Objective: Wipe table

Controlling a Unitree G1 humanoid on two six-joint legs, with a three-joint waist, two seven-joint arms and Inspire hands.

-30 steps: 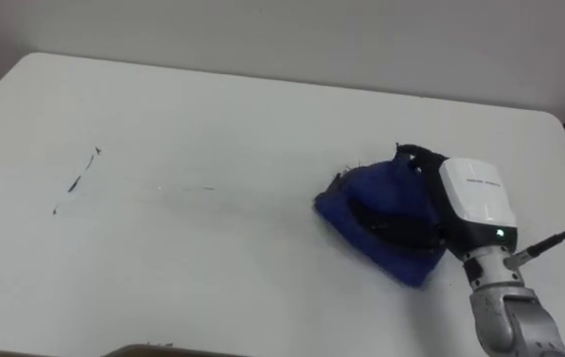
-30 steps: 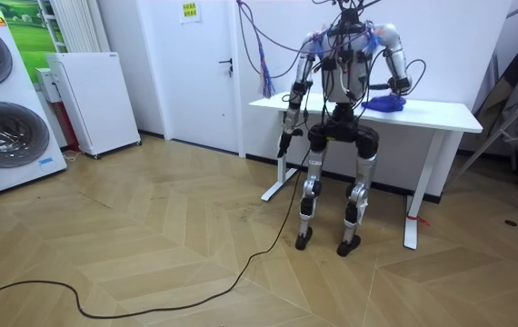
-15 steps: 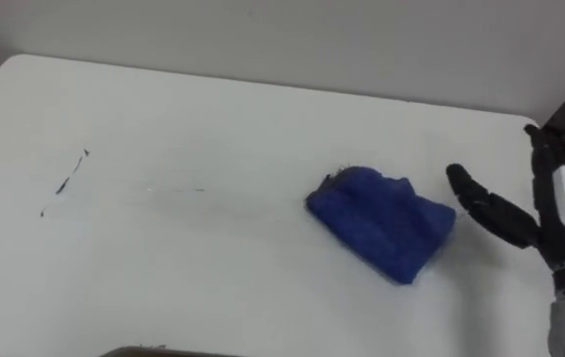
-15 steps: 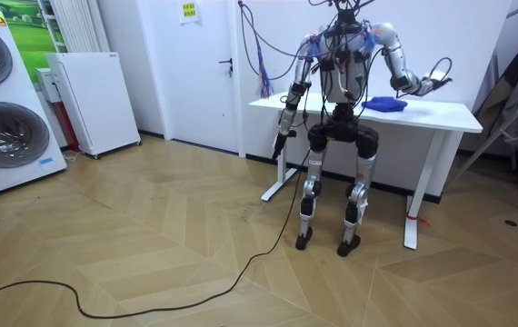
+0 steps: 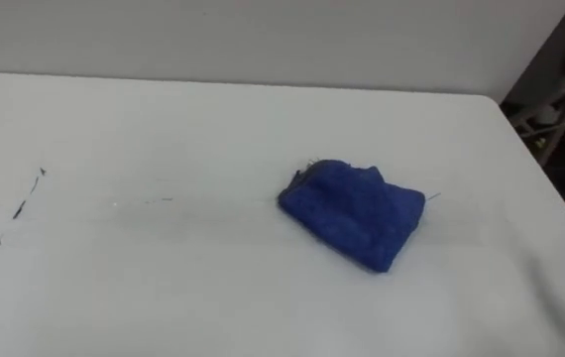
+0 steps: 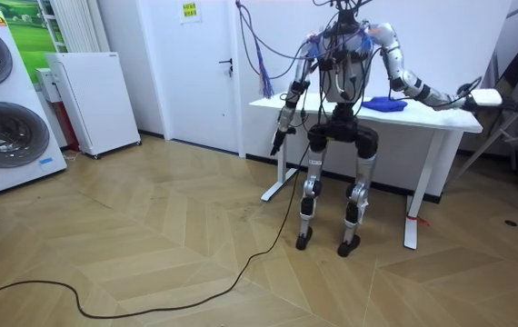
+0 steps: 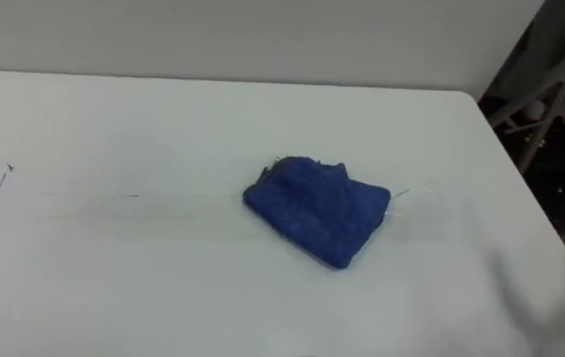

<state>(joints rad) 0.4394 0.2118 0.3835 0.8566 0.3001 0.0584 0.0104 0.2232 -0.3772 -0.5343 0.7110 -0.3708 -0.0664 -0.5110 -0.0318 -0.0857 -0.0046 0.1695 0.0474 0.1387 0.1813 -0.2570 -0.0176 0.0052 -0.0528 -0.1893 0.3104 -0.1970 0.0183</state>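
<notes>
A crumpled blue cloth [image 5: 354,211] lies by itself on the white table [image 5: 164,288], right of the middle, with nothing touching it. Short dark marks [image 5: 20,206] and a faint streak [image 5: 154,200] sit on the tabletop to its left. In the room view I stand at the table's front edge, and the cloth [image 6: 384,104] lies before me. My right arm stretches out level past the table's end at the room view's right, its hand [image 6: 483,96] held flat and open in the air. My left hand [image 6: 280,145] hangs by my side below the tabletop.
The table's right edge [image 5: 545,198] runs close to the cloth, with dark stands [image 7: 550,109] beyond it. A wall lies behind the far edge. In the room view, washing machines [image 6: 0,100] and a white cabinet [image 6: 95,100] stand far off.
My right hand was on the cloth, then lifted off and swung out to the right past the table's end. The cloth stayed put. The eye view has shifted rightwards.
</notes>
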